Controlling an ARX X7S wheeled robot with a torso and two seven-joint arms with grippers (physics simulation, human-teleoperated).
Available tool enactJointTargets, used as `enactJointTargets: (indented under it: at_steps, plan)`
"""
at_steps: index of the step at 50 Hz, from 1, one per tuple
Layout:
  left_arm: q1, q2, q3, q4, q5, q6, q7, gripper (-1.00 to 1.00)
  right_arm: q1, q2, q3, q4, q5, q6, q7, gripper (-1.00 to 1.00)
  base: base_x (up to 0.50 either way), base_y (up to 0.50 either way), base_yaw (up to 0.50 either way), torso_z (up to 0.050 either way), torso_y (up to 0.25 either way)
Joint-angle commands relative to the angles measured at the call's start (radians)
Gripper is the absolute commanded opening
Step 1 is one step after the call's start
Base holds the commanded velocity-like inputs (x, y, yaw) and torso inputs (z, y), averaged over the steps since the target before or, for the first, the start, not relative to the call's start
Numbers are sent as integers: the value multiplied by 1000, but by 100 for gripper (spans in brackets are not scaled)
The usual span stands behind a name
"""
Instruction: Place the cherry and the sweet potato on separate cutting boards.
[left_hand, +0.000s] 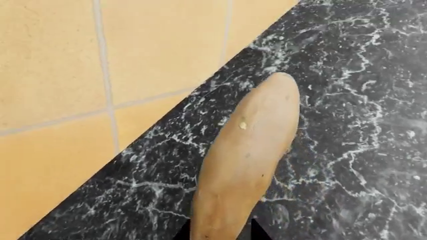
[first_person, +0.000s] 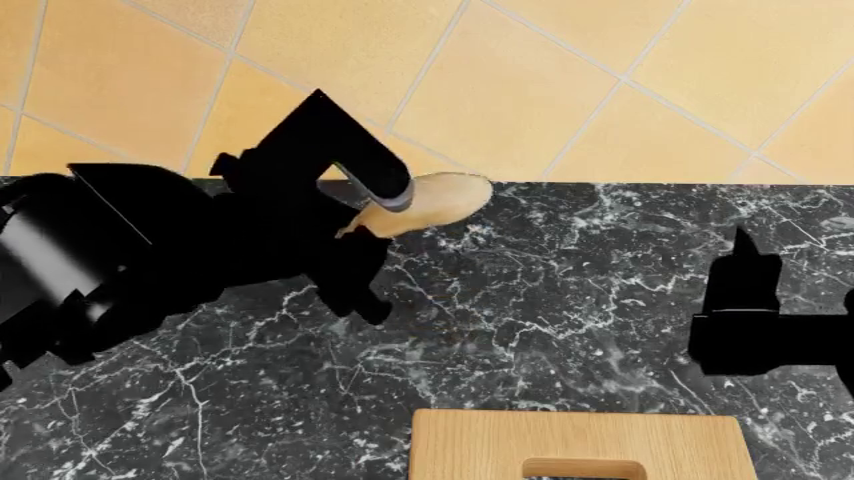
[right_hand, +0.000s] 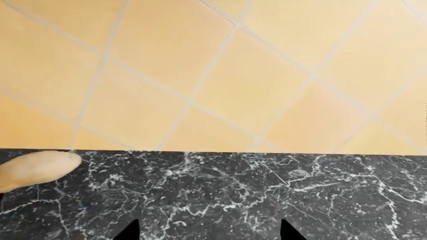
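The pale tan sweet potato (first_person: 438, 201) is held between the jaws of my left gripper (first_person: 363, 228) at the far edge of the black marble counter (first_person: 561, 300). In the left wrist view the sweet potato (left_hand: 250, 150) fills the gap of that gripper (left_hand: 222, 233), with dark fingertips (left_hand: 181, 231) on both sides of it. One light-wood cutting board (first_person: 467, 445) with a slot handle lies at the near edge. My right gripper (first_person: 745, 262) is open and empty over the counter's right side; its wrist view shows its gripper (right_hand: 208, 233) and the sweet potato's tip (right_hand: 37, 167). The cherry and the second board are out of view.
An orange tiled wall rises beyond the counter's far edge. My left arm (first_person: 147, 260) covers the counter's left part. Bare marble lies between the two grippers and the board.
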Motion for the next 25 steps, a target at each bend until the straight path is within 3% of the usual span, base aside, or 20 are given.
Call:
enactJointTargets:
  at_steps: [1, 5, 12, 16, 20, 25]
  plan:
    - [6, -236, -160, 418, -106, 0, -281, -100, 17, -13, 36, -36, 44, 12, 5, 100, 0, 0, 0, 0, 0]
    - [57, -418, -215, 653, -211, -21, -363, -100, 1, -7, 44, -72, 17, -20, -30, 100, 0, 0, 0, 0, 0]
    - [187, -693, -298, 839, -333, 39, -469, -100, -75, 2, 59, -129, -81, -104, -124, 100, 0, 0, 0, 0, 0]
    - [168, -725, -293, 791, -314, 15, -462, -100, -78, 0, 50, -136, -98, -120, -141, 100, 0, 0, 0, 0, 0]
    - [154, -804, -330, 871, -367, 9, -486, -100, -117, 13, 35, -176, -140, -150, -187, 100, 0, 0, 0, 0, 2]
    - [138, -836, -336, 884, -371, -9, -493, -100, -98, 16, 44, -177, -99, -125, -147, 100, -42, 55, 0, 0, 0]
